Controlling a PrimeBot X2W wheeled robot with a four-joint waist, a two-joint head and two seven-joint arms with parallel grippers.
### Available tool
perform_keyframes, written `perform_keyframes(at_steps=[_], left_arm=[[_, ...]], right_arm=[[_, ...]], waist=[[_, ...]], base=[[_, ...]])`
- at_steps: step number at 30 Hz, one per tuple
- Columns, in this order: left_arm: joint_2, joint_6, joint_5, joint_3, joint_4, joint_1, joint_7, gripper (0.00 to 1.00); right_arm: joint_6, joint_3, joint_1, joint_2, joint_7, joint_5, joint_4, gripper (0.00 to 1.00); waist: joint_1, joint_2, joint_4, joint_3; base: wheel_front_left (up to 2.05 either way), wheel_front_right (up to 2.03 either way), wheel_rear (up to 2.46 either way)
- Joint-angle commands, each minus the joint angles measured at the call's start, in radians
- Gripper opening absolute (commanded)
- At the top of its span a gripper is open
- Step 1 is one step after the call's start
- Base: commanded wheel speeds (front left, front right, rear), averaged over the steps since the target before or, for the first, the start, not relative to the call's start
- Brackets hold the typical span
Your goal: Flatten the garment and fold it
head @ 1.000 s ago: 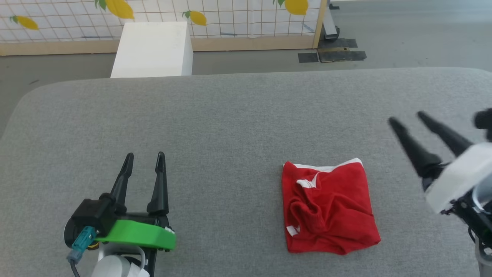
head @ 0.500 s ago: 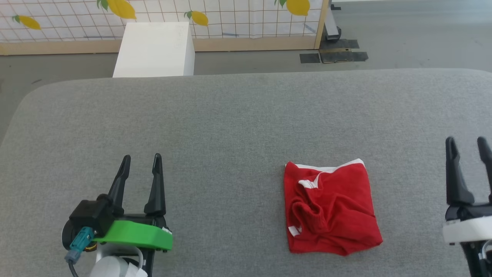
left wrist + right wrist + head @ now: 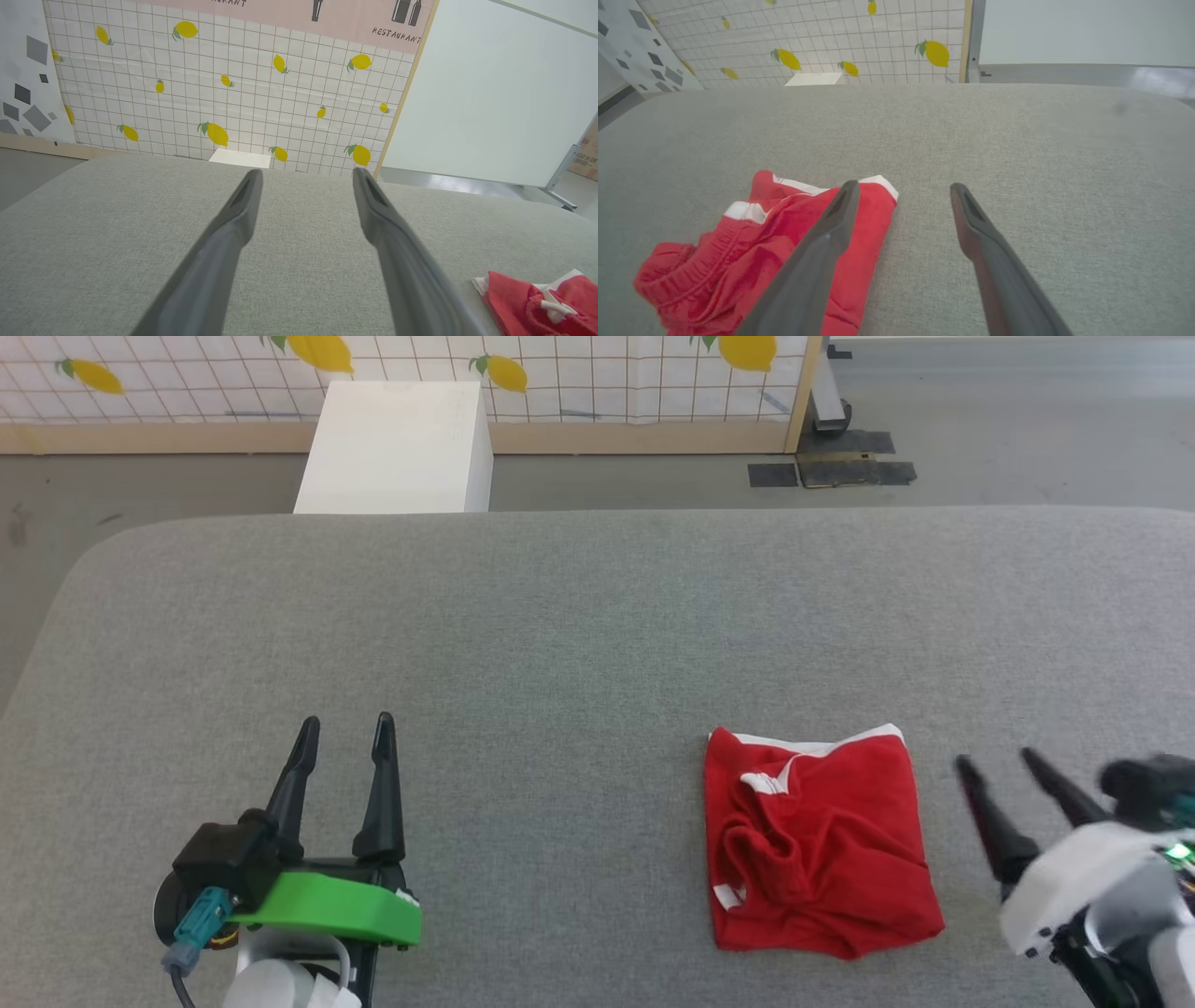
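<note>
lying bunched on the grey padded surface [image 3: 560, 635], the garment [image 3: 822, 845] waits toward the right side, near the front edge.
the right gripper [image 3: 994, 759] hovers just beside its right edge, fingers spread and holding nothing, tilted toward the cloth, probably because that side is nearest to grab. the left gripper [image 3: 347, 721] sits well apart on the left, also spread and empty, likely parked clear. the red fabric looks roughly doubled over with rumpled folds on top, so i'd judge flattening isn't finished.
</note>
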Motion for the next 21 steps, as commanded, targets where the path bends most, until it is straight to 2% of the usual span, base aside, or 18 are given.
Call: perform_keyframes(at_steps=[1, 7, 11, 21], left_arm=[[-0.004, -0.007, -0.003, 0.002, 0.002, 0.009, -0.004, 1.00], [-0.006, -0.007, -0.010, -0.008, 0.007, -0.003, -0.004, 1.00], [-0.006, -0.007, -0.012, -0.009, 0.008, -0.010, -0.004, 1.00], [-0.006, -0.007, -0.012, -0.019, 0.009, -0.021, -0.004, 1.00]], right_arm=[[-0.001, 0.022, -0.030, -0.011, 0.066, 0.000, 0.008, 1.00], [-0.001, 0.073, -0.107, -0.010, 0.363, -0.007, 0.066, 1.00], [-0.001, 0.109, -0.157, 0.000, 0.498, -0.041, 0.096, 1.00], [-0.001, 0.125, -0.215, 0.044, 0.674, -0.137, 0.181, 1.00]], waist=[[-0.0001, 0.0000, 0.004, 0.004], [-0.0001, 0.0000, 0.024, 0.019], [-0.0001, 0.0000, 0.037, 0.033], [-0.0001, 0.0000, 0.067, 0.056]], base=[[0.00, 0.00, 0.00], [0.00, 0.00, 0.00], [0.00, 0.00, 0.00], [0.00, 0.00, 0.00]])
